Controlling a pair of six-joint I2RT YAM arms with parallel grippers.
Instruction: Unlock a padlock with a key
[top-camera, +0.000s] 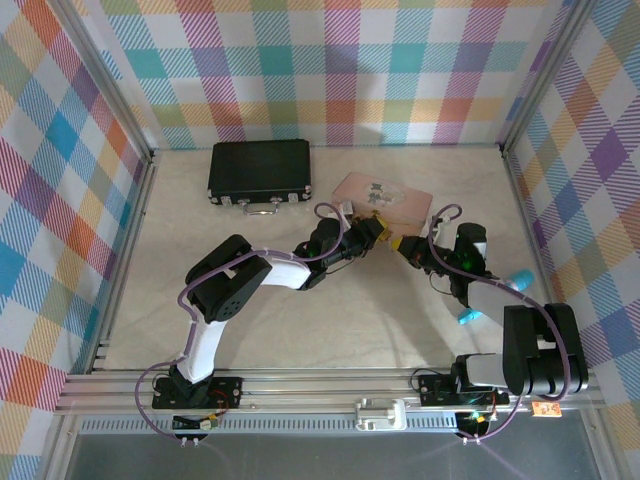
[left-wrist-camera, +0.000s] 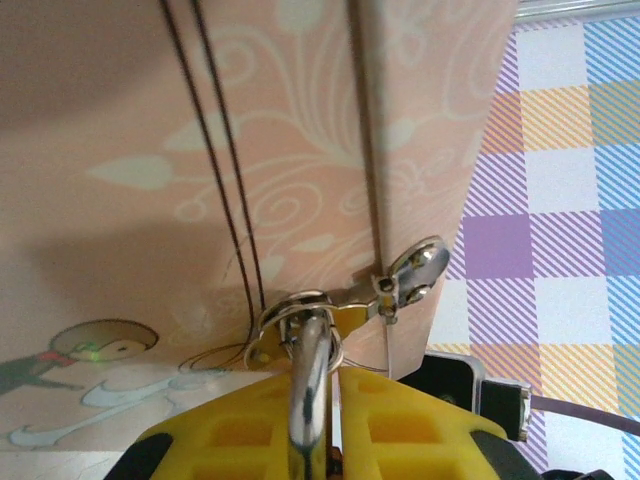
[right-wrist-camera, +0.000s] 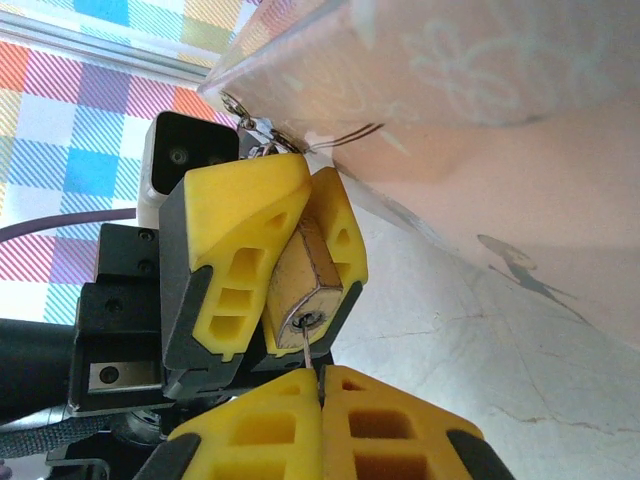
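Left pincer (left-wrist-camera: 325, 405): closed on the padlock. Its yellow fingers (right-wrist-camera: 235, 250) press on the brass body from both sides.
Right pincer (right-wrist-camera: 320, 390): shut tight, with its two yellow fingertips meeting and no gap between them. They pinch the key.
Padlock (right-wrist-camera: 300, 282): held in the left pincer just in front of the hasp of the pink tin. Its keyhole face is turned toward the right pincer.
Key (right-wrist-camera: 303, 352): a thin, pale sliver of metal running from the right fingertips straight to the keyhole (how deep it sits I cannot tell).
Padlock body: small, blocky, dull brass-gold, with flat faces and a lighter end face around the keyhole.
Shackle (left-wrist-camera: 310, 375): a smooth, silvery curved bar rising between the left fingers to the ring of the tin's hasp (left-wrist-camera: 415, 268).
Fingers: matte yellow, moulded with rectangular hollows, on black mounts.
Pink tin (left-wrist-camera: 300, 130): glossy pale pink, printed with white swirls and leaves, with a small cartoon figure on the lid.
Table (top-camera: 350, 320): pale, with a faintly marbled surface.
Black case (top-camera: 260, 170): rectangular with a metal trim, well apart at the back left.
Walls (top-camera: 320, 60): pastel checked pattern.
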